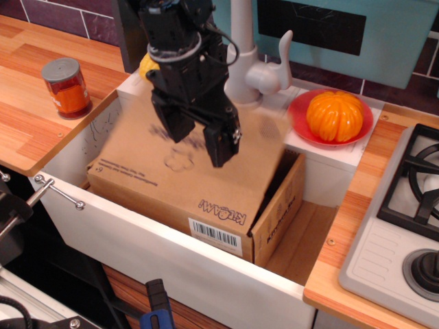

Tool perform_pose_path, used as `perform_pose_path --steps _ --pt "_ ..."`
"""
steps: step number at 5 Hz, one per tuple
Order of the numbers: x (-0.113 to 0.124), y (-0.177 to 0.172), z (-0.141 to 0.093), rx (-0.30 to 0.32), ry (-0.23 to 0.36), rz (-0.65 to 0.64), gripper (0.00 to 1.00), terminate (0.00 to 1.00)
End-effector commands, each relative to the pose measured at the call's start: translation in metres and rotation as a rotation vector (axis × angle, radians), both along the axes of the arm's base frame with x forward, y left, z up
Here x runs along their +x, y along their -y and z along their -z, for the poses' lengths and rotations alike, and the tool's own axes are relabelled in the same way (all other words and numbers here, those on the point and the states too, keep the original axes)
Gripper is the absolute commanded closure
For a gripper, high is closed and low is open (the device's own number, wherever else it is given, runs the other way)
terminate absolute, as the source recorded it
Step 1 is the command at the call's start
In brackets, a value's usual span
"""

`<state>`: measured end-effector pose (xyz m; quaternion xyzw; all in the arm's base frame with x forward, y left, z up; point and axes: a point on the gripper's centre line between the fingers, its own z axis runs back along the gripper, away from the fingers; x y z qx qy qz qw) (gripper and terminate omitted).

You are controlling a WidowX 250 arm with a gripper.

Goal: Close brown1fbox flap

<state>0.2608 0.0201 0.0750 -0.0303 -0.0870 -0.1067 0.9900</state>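
Observation:
The brown1fbox point(164, 199) sits in the white sink point(123, 236), with its barcode label point(216, 235) and black logo print facing the front. The flap point(137, 154) lies tilted over the box opening, blurred, and covers most of the inside. A gap stays at the box's right end point(291, 164). My gripper point(195, 137) hangs just above the flap's middle, fingers pointing down and spread apart, holding nothing. Whether the fingertips point(223, 147) touch the flap I cannot tell.
A red can point(65, 87) stands on the wooden counter at left. The grey faucet point(241, 62) is right behind the arm. An orange pumpkin point(334, 115) sits on a red plate point(300, 123) at back right. A stove point(405, 205) is at far right. A metal rail point(58, 192) juts at front left.

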Motion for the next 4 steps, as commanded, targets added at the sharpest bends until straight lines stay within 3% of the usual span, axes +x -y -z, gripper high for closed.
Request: perform_pose_path --steps 1,4 --pt "0.0214 0.0009 -0.0021 0.004 0.076 0.025 0.0 0.0" --pt "0.0195 -0.0008 -0.0021 -0.044 0.085 0.034 0.0 0.0"
